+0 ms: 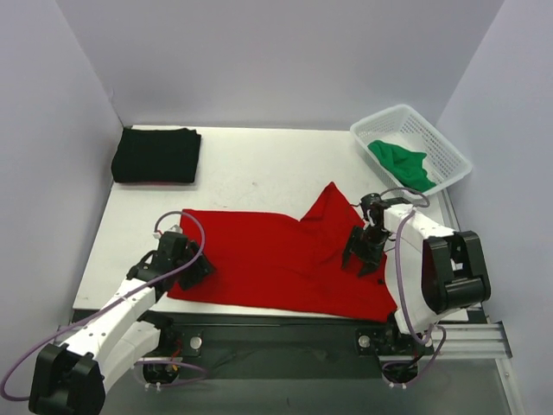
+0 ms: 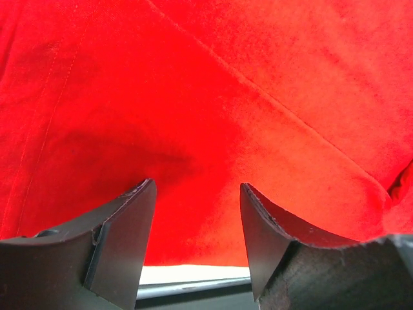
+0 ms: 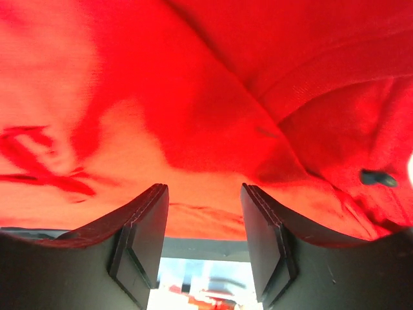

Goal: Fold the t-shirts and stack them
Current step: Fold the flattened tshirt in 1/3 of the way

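The red t-shirt (image 1: 276,255) lies spread across the front of the table, with a raised fold near its right side. My left gripper (image 1: 197,270) sits at its left near edge, open; in the left wrist view the red cloth (image 2: 213,97) fills the view ahead of the left gripper (image 2: 197,187) and nothing is between the fingers. My right gripper (image 1: 365,256) is low over the shirt's right part, also open, with wrinkled red cloth (image 3: 193,97) just beyond the right gripper (image 3: 204,190). A folded black t-shirt (image 1: 157,156) rests at the back left. The green t-shirt (image 1: 402,162) lies crumpled in the basket.
A white mesh basket (image 1: 449,151) stands at the back right corner. White walls close in the table on three sides. The table's near edge and a metal rail (image 1: 285,324) run just below the red shirt.
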